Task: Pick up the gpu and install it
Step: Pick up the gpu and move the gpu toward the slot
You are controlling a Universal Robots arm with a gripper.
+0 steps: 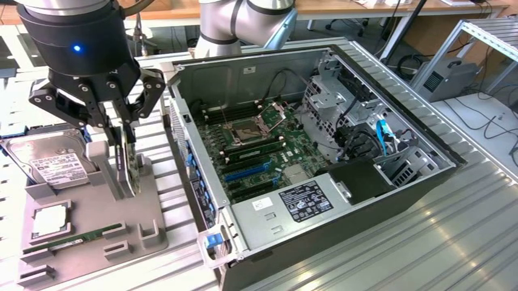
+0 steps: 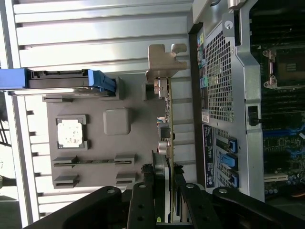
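**Over the parts tray, left of the exterior frame: gripper clamped on the gpu**

At left in the exterior view my gripper (image 1: 120, 129) is down on the gpu (image 1: 135, 171), one finger on each face, closed onto it. Card stands on edge, seated in the grey tray (image 1: 89, 233). My fingers and a tray post cover most of it; only a thin strip shows.

Wrist view: gripper (image 2: 164, 202) at bottom centre, gpu (image 2: 167, 124) running up the middle of the frame to its silver bracket (image 2: 164, 59). The card end between my fingers is hidden, so I can't make out the pad contact itself.

Same tray holds the hard drive (image 1: 48, 160), upper left, partly behind my gripper, a CPU (image 1: 50, 221) and a RAM stick (image 1: 73, 239) at lower left.

Open computer case (image 1: 324, 151) sits just beside the tray, motherboard (image 1: 259, 148) exposed, blue slots (image 1: 247, 173) visible. Lower slots hard to read. My arm is cut off by the top frame edge.
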